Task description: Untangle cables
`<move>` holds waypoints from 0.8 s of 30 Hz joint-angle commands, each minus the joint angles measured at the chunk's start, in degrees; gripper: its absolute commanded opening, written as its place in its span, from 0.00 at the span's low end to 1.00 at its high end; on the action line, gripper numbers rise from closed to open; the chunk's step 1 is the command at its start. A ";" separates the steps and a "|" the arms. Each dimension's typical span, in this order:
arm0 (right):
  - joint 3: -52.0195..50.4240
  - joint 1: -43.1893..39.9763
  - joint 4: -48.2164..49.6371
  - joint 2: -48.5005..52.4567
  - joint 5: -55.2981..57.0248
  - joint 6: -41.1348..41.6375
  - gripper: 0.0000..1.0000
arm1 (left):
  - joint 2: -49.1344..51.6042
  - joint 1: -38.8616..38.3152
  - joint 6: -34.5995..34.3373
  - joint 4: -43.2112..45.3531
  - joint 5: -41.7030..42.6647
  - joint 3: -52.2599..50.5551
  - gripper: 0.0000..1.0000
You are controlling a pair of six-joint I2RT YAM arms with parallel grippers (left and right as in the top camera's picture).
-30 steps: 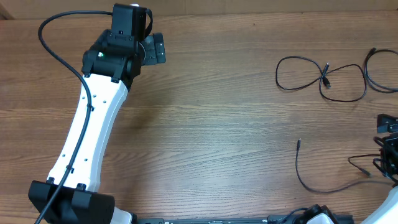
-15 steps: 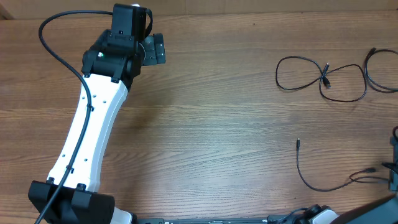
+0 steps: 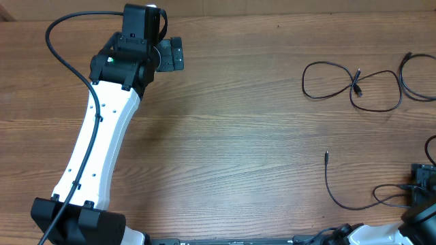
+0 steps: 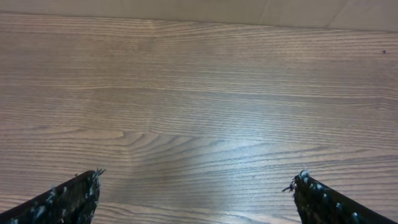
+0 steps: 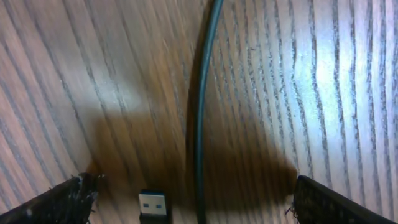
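Note:
Three thin black cables lie on the right side of the wooden table. One is a figure-eight loop [image 3: 351, 85] at the back, and a second [image 3: 415, 78] curves off the right edge. The third [image 3: 338, 196] runs from a free tip toward the front right corner. My right gripper [image 3: 422, 185] hovers low over that third cable's end and is open. In the right wrist view the cord [image 5: 200, 118] and its USB plug [image 5: 152, 205] lie between the wide-apart fingers [image 5: 71, 200], untouched. My left gripper [image 3: 172, 54] is open at the back left over bare wood [image 4: 199, 124].
The left arm's white link [image 3: 95, 150] stretches diagonally across the left side of the table, with its thick black wire [image 3: 65, 47] arching above it. Bare wood spans the middle of the table [image 3: 238, 136]. The table's back edge shows in the left wrist view.
The right gripper has moved toward the front edge, down over the near cable's plug end. That cable's right end has shifted slightly. The left arm has held still.

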 commanded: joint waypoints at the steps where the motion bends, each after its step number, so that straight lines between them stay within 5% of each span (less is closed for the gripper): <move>1: 0.98 0.28 -0.15 0.70 0.98 0.02 0.04 | -0.13 -0.33 0.61 0.13 1.14 0.87 1.00; 3: 0.98 0.28 -0.13 0.70 0.59 0.02 0.11 | -0.13 -0.33 0.61 0.15 1.14 0.87 0.99; 5: 1.03 0.28 -0.13 0.70 0.15 0.00 0.83 | -0.13 -0.31 0.61 0.15 1.14 0.87 1.00; 6: 1.16 0.28 -0.22 0.70 -0.39 -0.04 1.00 | -0.13 -0.33 0.59 0.15 1.14 0.87 0.99; 17: 4.59 0.81 -6.40 -0.37 1.09 -0.20 1.00 | -0.13 -0.31 0.61 0.13 1.14 0.87 1.00; 24: 4.68 6.05 -10.62 -11.78 7.34 2.21 1.00 | -0.13 -0.35 0.61 0.17 1.14 0.87 1.00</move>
